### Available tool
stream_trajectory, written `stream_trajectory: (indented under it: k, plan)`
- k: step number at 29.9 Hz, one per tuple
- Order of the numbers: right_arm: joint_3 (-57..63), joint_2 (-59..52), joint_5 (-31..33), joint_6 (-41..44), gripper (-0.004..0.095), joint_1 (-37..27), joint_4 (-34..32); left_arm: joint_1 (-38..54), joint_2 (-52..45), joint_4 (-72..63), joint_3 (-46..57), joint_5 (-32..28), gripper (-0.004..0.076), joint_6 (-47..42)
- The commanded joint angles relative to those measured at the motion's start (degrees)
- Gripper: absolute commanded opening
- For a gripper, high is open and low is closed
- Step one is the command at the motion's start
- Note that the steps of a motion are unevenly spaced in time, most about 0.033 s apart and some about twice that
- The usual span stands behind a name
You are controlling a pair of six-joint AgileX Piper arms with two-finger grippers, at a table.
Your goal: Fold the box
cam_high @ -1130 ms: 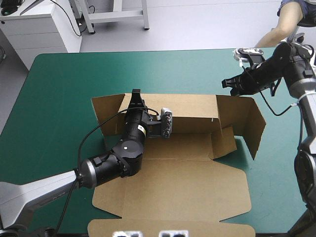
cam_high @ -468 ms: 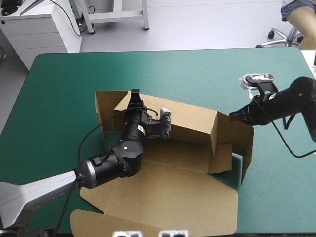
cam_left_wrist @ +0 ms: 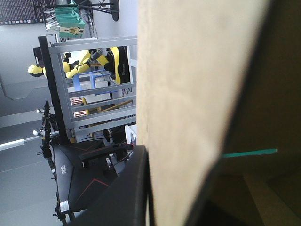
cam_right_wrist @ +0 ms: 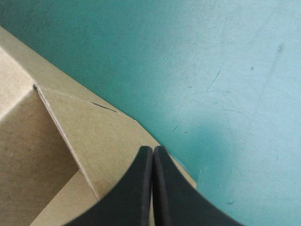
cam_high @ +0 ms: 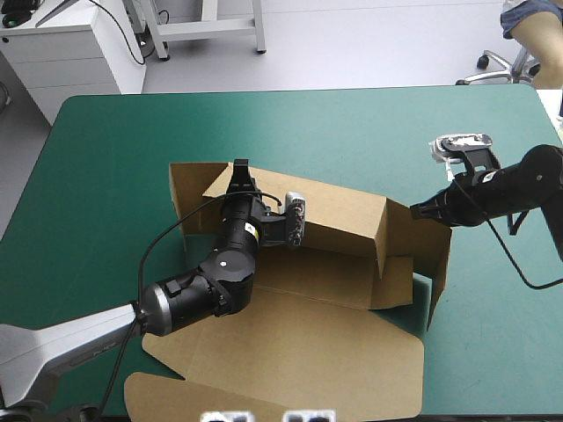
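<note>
**A:** Where's the box (cam_high: 334, 264)?

**B:** Middle of the worktop (cam_high: 114, 176), half set up. The back wall (cam_high: 343, 215) is raised. The lid panel (cam_high: 308, 352) lies flat and spreads toward 6 o'clock. The long axis runs about 9 to 3, tipped a bit toward 10-to-4.

**A:** Left tool (cam_high: 239, 167)?

**B:** At the 9 o'clock end of the back wall, clamped on its top edge. In the wrist view the board fills the gap, with one black finger (cam_left_wrist: 134, 188) tight against it. I'd say it's pinning the wall upright.

**A:** Right tool (cam_high: 415, 210)?

**B:** It comes in from 3 o'clock, fingers pressed together into one point with nothing between them. The tip sits at the upper corner of the end flap (cam_high: 437, 264), which stands at the box's 3 o'clock end. Touching it or just above, can't tell.

**A:** What does the next move hang on?

**B:** The flap's hinge and the rest of the box lie toward 9 o'clock from that tip. My guess is a push toward 9 swings the flap in against the back wall. The right arm is nearer by far, and the left is busy.

**A:** Room?

**B:** There's bare teal-green cover at 12 and 3, plenty for the right arm to come round. At 6 the lid panel takes up the space almost to the near edge. The other end flap (cam_high: 186, 198) stands at 9, with cover beyond it.

**A:** Risk?

**B:** A pointed tip on a thin edge could slip off. The box might also skate toward 9 if the left grip gives.
</note>
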Motion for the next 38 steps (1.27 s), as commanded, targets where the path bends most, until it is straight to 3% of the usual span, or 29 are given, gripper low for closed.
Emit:
stream_trajectory:
  k: [1,8,23,31,38]
  plan:
    - [1.0,-3.6,1.5,-0.8,-0.0018,-0.3,1.1,-0.1,-1.7,-0.1,-0.9,1.5,-0.0008,-1.0]
    - [13.7,-11.2,-7.5,-2.3,-0.0018,-0.3,3.6,-0.1,-1.7,-0.1,-0.9,1.5,-0.0008,-1.0]
    - [31.6,-18.7,-21.8,-19.9,-0.0018,-0.3,24.1,-0.1,-1.7,-0.1,-0.9,1.3,-0.0008,-1.0]
    - [36.3,-20.6,-22.0,-30.9,-0.0017,-0.3,34.6,-0.1,-1.7,-0.1,-0.9,1.3,-0.0008,-1.0]
    - [36.3,-20.5,-18.4,-34.8,-0.0018,-0.3,34.9,-0.1,-1.7,-0.1,-0.9,0.7,-0.0008,-1.0]
